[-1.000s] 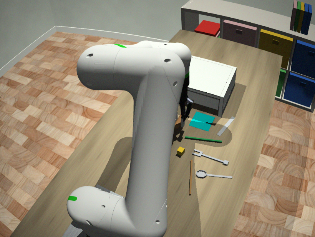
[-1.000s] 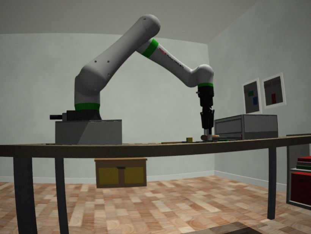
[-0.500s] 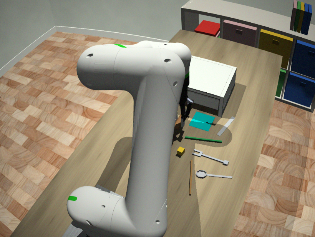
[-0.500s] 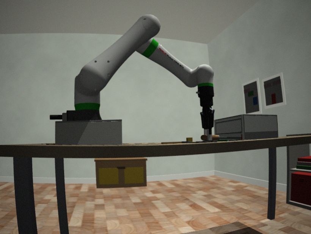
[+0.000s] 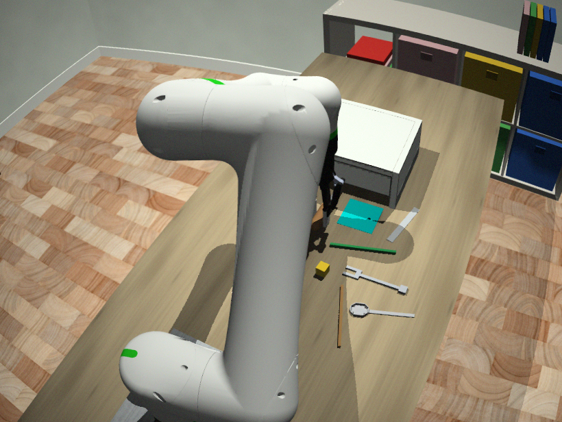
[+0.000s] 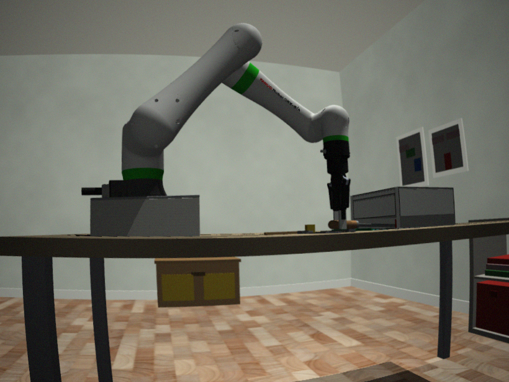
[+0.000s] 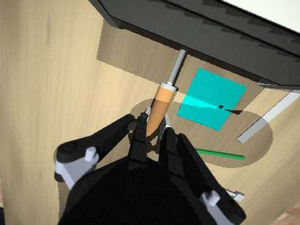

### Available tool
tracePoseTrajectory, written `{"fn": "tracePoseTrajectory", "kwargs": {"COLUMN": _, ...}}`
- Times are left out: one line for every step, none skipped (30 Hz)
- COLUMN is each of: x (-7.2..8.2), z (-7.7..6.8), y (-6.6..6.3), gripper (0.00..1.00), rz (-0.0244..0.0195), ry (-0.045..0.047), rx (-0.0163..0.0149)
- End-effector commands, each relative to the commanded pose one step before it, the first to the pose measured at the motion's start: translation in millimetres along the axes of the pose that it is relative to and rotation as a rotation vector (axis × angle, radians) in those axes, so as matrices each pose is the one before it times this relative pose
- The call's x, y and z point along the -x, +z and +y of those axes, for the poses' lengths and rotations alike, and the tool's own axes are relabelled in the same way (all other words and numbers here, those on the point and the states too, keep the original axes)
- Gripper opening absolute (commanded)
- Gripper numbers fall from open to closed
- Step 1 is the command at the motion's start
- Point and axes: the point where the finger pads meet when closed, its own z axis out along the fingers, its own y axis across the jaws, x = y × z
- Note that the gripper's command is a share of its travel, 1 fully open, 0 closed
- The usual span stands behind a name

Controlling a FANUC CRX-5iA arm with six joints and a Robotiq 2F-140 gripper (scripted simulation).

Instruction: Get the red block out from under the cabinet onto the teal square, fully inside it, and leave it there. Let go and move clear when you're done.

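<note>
My gripper (image 7: 155, 115) is shut on the orange wooden handle of a tool (image 7: 161, 107). The tool lies low over the table, and its grey shaft (image 7: 177, 67) points under the white cabinet (image 5: 377, 145). The shaft's far end is visible just short of the dark gap below the cabinet (image 7: 205, 33). The teal square (image 5: 360, 215) (image 7: 211, 98) lies flat in front of the cabinet, just right of the tool, with nothing on it. The red block is not visible in the wrist view. In the side view the gripper (image 6: 339, 217) stands upright beside the cabinet (image 6: 403, 205), with the handle (image 6: 343, 224) at table level.
A green stick (image 5: 362, 248), a yellow cube (image 5: 321, 268), a grey flat bar (image 5: 402, 223), a forked tool (image 5: 375, 279), a ring-ended tool (image 5: 380, 311) and a thin wooden stick (image 5: 339, 315) lie near the square. A shelf with coloured bins (image 5: 454, 59) stands behind the table.
</note>
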Motion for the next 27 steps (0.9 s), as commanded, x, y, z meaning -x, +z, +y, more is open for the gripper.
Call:
{"fn": "tracePoseTrajectory", "kwargs": {"x": 0.65, "z": 0.02, "y": -0.2, "gripper": 0.0, "rz": 0.00037, "ry": 0.00006, "rx": 0.00006}}
{"fn": "tracePoseTrajectory", "kwargs": {"x": 0.0, "z": 0.0, "y": 0.0, "gripper": 0.0, "rz": 0.0, "ry": 0.0, "rx": 0.0}}
{"fn": "tracePoseTrajectory", "kwargs": {"x": 0.49, "z": 0.0, "y": 0.0, "gripper": 0.0, "rz": 0.0, "ry": 0.0, "rx": 0.0}}
{"fn": "tracePoseTrajectory", "kwargs": {"x": 0.54, "z": 0.0, "y": 0.0, "gripper": 0.0, "rz": 0.0, "ry": 0.0, "rx": 0.0}}
{"fn": "tracePoseTrajectory", "kwargs": {"x": 0.59, "z": 0.0, "y": 0.0, "gripper": 0.0, "rz": 0.0, "ry": 0.0, "rx": 0.0}}
{"fn": "tracePoseTrajectory", "kwargs": {"x": 0.65, "z": 0.0, "y": 0.0, "gripper": 0.0, "rz": 0.0, "ry": 0.0, "rx": 0.0}}
{"fn": "tracePoseTrajectory", "kwargs": {"x": 0.71, "z": 0.0, "y": 0.0, "gripper": 0.0, "rz": 0.0, "ry": 0.0, "rx": 0.0}}
{"fn": "tracePoseTrajectory", "kwargs": {"x": 0.77, "z": 0.0, "y": 0.0, "gripper": 0.0, "rz": 0.0, "ry": 0.0, "rx": 0.0}}
{"fn": "tracePoseTrajectory", "kwargs": {"x": 0.82, "z": 0.0, "y": 0.0, "gripper": 0.0, "rz": 0.0, "ry": 0.0, "rx": 0.0}}
{"fn": "tracePoseTrajectory", "kwargs": {"x": 0.89, "z": 0.0, "y": 0.0, "gripper": 0.0, "rz": 0.0, "ry": 0.0, "rx": 0.0}}
{"fn": "tracePoseTrajectory", "kwargs": {"x": 0.95, "z": 0.0, "y": 0.0, "gripper": 0.0, "rz": 0.0, "ry": 0.00001, "rx": 0.0}}
{"fn": "tracePoseTrajectory", "kwargs": {"x": 1.01, "z": 0.0, "y": 0.0, "gripper": 0.0, "rz": 0.0, "ry": 0.00001, "rx": 0.0}}
{"fn": "tracePoseTrajectory", "kwargs": {"x": 1.07, "z": 0.0, "y": 0.0, "gripper": 0.0, "rz": 0.0, "ry": 0.00001, "rx": 0.0}}
{"fn": "tracePoseTrajectory", "kwargs": {"x": 1.14, "z": 0.0, "y": 0.0, "gripper": 0.0, "rz": 0.0, "ry": 0.00001, "rx": 0.0}}
{"fn": "tracePoseTrajectory", "kwargs": {"x": 1.2, "z": 0.0, "y": 0.0, "gripper": 0.0, "rz": 0.0, "ry": 0.00001, "rx": 0.0}}
{"fn": "tracePoseTrajectory", "kwargs": {"x": 1.27, "z": 0.0, "y": 0.0, "gripper": 0.0, "rz": 0.0, "ry": 0.00001, "rx": 0.0}}
{"fn": "tracePoseTrajectory", "kwargs": {"x": 1.33, "z": 0.0, "y": 0.0, "gripper": 0.0, "rz": 0.0, "ry": 0.00001, "rx": 0.0}}
{"fn": "tracePoseTrajectory", "kwargs": {"x": 0.0, "z": 0.0, "y": 0.0, "gripper": 0.0, "rz": 0.0, "ry": 0.0, "rx": 0.0}}
{"fn": "tracePoseTrajectory", "kwargs": {"x": 0.0, "z": 0.0, "y": 0.0, "gripper": 0.0, "rz": 0.0, "ry": 0.0, "rx": 0.0}}
{"fn": "tracePoseTrajectory", "kwargs": {"x": 1.4, "z": 0.0, "y": 0.0, "gripper": 0.0, "rz": 0.0, "ry": 0.00001, "rx": 0.0}}
{"fn": "tracePoseTrajectory", "kwargs": {"x": 1.46, "z": 0.0, "y": 0.0, "gripper": 0.0, "rz": 0.0, "ry": 0.00001, "rx": 0.0}}
{"fn": "tracePoseTrajectory", "kwargs": {"x": 1.53, "z": 0.0, "y": 0.0, "gripper": 0.0, "rz": 0.0, "ry": 0.00001, "rx": 0.0}}
{"fn": "tracePoseTrajectory", "kwargs": {"x": 1.59, "z": 0.0, "y": 0.0, "gripper": 0.0, "rz": 0.0, "ry": 0.00001, "rx": 0.0}}
{"fn": "tracePoseTrajectory", "kwargs": {"x": 1.66, "z": 0.0, "y": 0.0, "gripper": 0.0, "rz": 0.0, "ry": 0.00001, "rx": 0.0}}
{"fn": "tracePoseTrajectory", "kwargs": {"x": 1.72, "z": 0.0, "y": 0.0, "gripper": 0.0, "rz": 0.0, "ry": 0.00001, "rx": 0.0}}
{"fn": "tracePoseTrajectory", "kwargs": {"x": 1.79, "z": 0.0, "y": 0.0, "gripper": 0.0, "rz": 0.0, "ry": 0.00001, "rx": 0.0}}
{"fn": "tracePoseTrajectory", "kwargs": {"x": 1.85, "z": 0.0, "y": 0.0, "gripper": 0.0, "rz": 0.0, "ry": 0.00001, "rx": 0.0}}
